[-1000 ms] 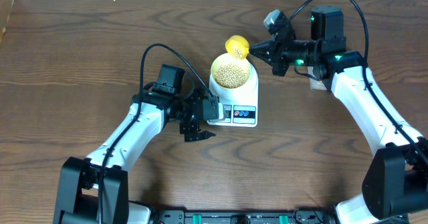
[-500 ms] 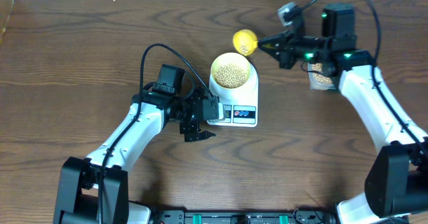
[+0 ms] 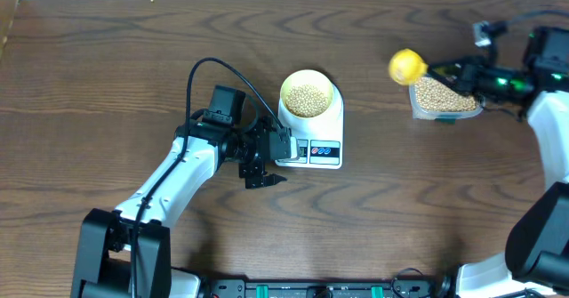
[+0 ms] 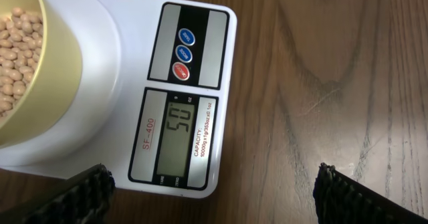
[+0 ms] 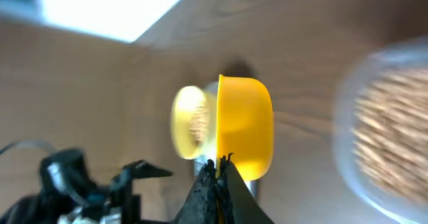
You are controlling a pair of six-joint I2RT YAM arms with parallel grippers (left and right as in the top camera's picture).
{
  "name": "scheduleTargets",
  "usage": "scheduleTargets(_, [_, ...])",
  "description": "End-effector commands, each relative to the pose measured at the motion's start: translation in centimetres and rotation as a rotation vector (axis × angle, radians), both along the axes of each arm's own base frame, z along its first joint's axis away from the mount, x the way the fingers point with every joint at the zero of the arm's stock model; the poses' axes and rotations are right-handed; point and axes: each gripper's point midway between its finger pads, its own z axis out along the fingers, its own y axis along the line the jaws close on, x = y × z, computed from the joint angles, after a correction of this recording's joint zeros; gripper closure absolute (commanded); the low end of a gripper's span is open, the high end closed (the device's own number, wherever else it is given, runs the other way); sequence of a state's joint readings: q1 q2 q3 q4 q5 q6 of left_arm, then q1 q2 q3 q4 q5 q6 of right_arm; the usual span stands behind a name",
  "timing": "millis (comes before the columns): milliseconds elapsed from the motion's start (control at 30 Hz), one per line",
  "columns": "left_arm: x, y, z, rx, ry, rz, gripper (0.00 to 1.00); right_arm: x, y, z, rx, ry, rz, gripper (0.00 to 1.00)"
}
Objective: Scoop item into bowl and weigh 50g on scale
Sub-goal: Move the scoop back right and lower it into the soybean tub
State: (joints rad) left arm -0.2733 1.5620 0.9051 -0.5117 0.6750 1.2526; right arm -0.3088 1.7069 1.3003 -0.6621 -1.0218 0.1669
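The pale yellow-green bowl (image 3: pixel 307 95) stands on the white scale (image 3: pixel 313 147) and holds tan beans (image 3: pixel 307 100). In the left wrist view the scale (image 4: pixel 120 70) shows 50 on its display, with the bowl (image 4: pixel 60 83) and beans (image 4: pixel 17 50) at the left. My left gripper (image 3: pixel 263 166) is open and empty, just left of the scale's front edge; its fingers (image 4: pixel 214 197) frame bare wood. My right gripper (image 3: pixel 452 68) is shut on the handle of a yellow scoop (image 3: pixel 407 66), held in the air left of the tub. The right wrist view is blurred, showing gripper (image 5: pixel 218 174) and scoop (image 5: pixel 245 134).
A clear plastic tub (image 3: pixel 442 98) full of beans stands at the right, under my right arm; it shows blurred in the right wrist view (image 5: pixel 394 130). The table is dark wood. A light strip runs along the far edge.
My right arm has swung right with the scoop, from beside the bowl to the tub's left edge. The left arm, bowl and scale have not moved.
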Motion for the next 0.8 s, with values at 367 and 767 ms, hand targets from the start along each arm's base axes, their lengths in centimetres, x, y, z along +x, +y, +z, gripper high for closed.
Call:
scheduleTargets(367, [-0.5,-0.1,-0.3,-0.009,0.024,0.003,0.02,-1.6,-8.1,-5.1,-0.475,0.175,-0.213,0.99])
scheduleTargets(767, [-0.5,-0.1,-0.3,-0.009,0.024,0.003,0.02,-1.5,-8.9,-5.5,-0.531,0.186,-0.236,0.84])
